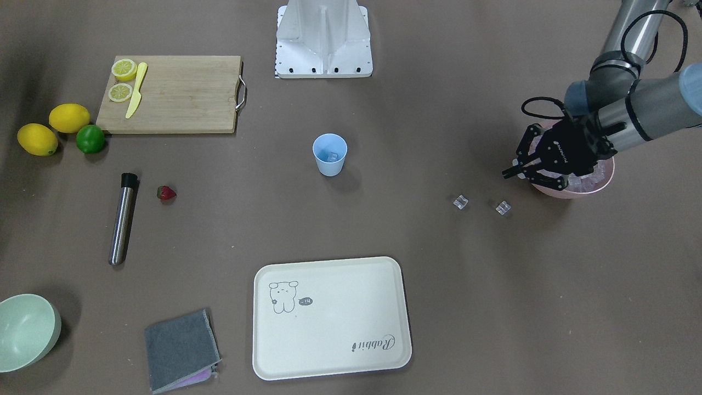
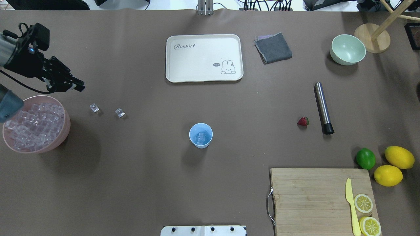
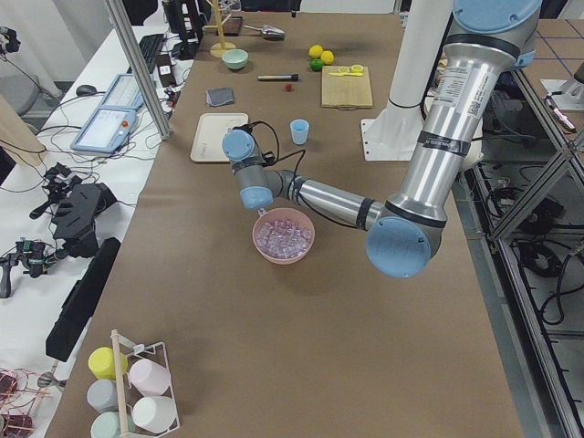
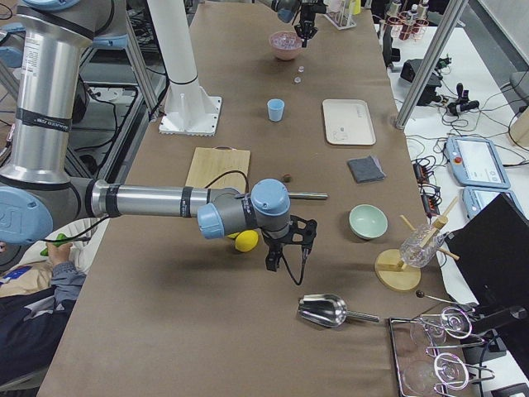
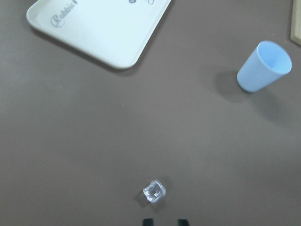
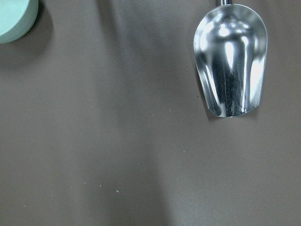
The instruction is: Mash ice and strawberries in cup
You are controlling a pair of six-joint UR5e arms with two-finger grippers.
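Your cup stands mid-frame overhead, ice already inside, the strawberry well to its right. Far left, the left claw hangs empty and narrowly parted near two stray cubes, probably set for another pick. The right claw is wide open and empty.

Bright, even light from overhead. Soft shadows lie beside the small light-blue tapered cup and round pink bowl. Glare streaks the shiny steel scoop. Focus is sharp.
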